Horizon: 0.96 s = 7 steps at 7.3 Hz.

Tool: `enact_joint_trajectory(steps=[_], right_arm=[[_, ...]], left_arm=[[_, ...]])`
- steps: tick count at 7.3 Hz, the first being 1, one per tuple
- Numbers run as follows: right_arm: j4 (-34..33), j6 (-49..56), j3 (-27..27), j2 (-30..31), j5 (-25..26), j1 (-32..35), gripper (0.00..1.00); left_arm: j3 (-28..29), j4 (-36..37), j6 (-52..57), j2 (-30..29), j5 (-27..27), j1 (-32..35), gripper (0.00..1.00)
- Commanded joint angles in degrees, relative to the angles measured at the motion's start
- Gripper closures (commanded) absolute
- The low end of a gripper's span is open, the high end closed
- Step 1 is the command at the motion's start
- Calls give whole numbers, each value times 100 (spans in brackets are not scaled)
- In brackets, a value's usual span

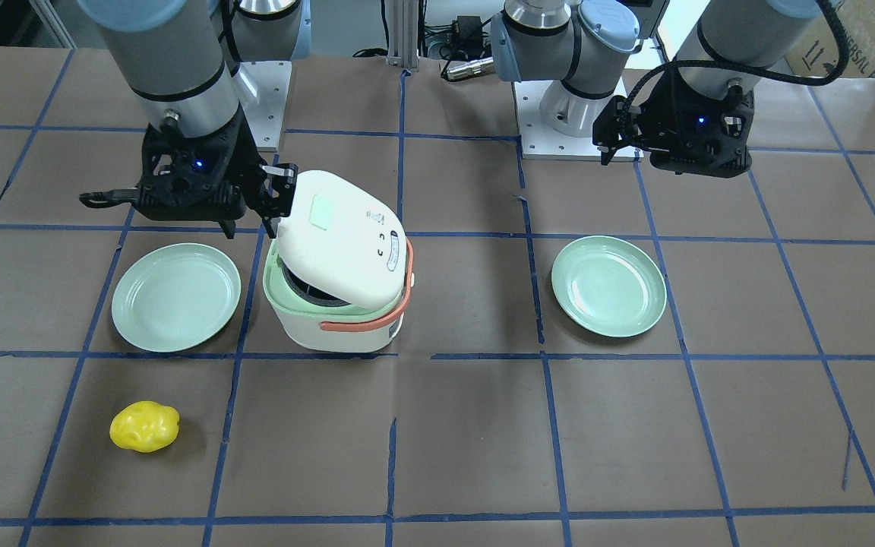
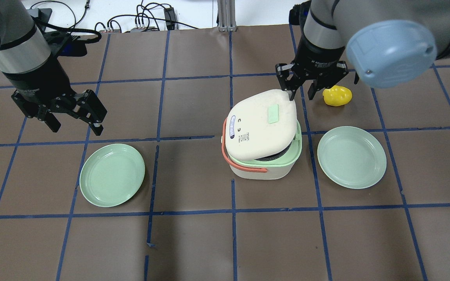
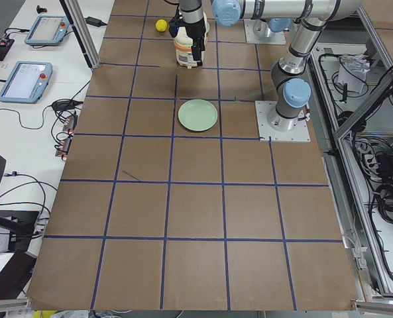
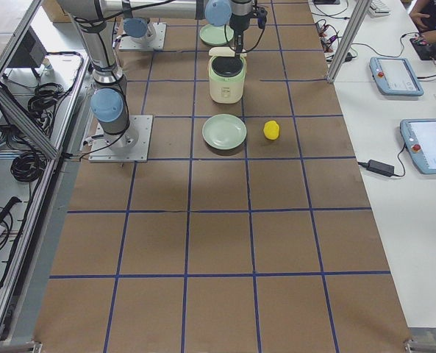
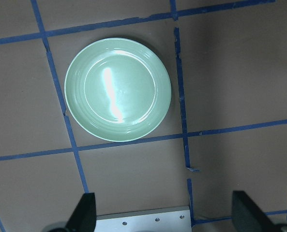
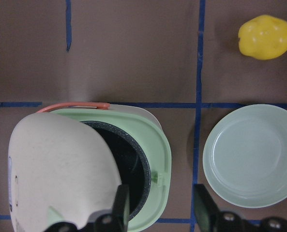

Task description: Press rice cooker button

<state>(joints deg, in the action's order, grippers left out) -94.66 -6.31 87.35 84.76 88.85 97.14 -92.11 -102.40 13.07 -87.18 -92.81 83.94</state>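
The white rice cooker [image 2: 264, 164] with a pale green rim and an orange handle stands mid-table, its lid [image 2: 262, 125] tilted partly open, so the dark inner pot [image 6: 128, 164] shows. A small green pad [image 2: 274, 115] sits on top of the lid. My right gripper [image 2: 301, 95] is open at the lid's raised edge, one finger against it; it also shows in the front view [image 1: 276, 201] and in the right wrist view [image 6: 162, 208]. My left gripper [image 2: 74, 117] is open and empty, held above the table far from the cooker.
One green plate [image 2: 111, 175] lies below my left gripper and another [image 2: 352, 157] just to the right of the cooker. A yellow lumpy object [image 2: 337, 95] lies beyond the right gripper. The brown table carries blue tape grid lines.
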Motion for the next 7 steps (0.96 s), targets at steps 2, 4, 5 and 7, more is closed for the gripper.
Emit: enact_joint_trajectory(steps=[2, 4, 5, 7], right_arm=[[447, 155, -429, -47, 106, -265, 0], [439, 559, -342, -30, 97, -519, 0], [439, 639, -367, 31, 97, -555, 0], [448, 649, -350, 32, 89, -521, 0]], left_arm=[[0, -8, -7, 0, 0, 0, 0], [0, -8, 2, 0, 0, 0, 0], [0, -8, 2, 0, 0, 0, 0], [0, 1, -7, 0, 0, 0, 0]])
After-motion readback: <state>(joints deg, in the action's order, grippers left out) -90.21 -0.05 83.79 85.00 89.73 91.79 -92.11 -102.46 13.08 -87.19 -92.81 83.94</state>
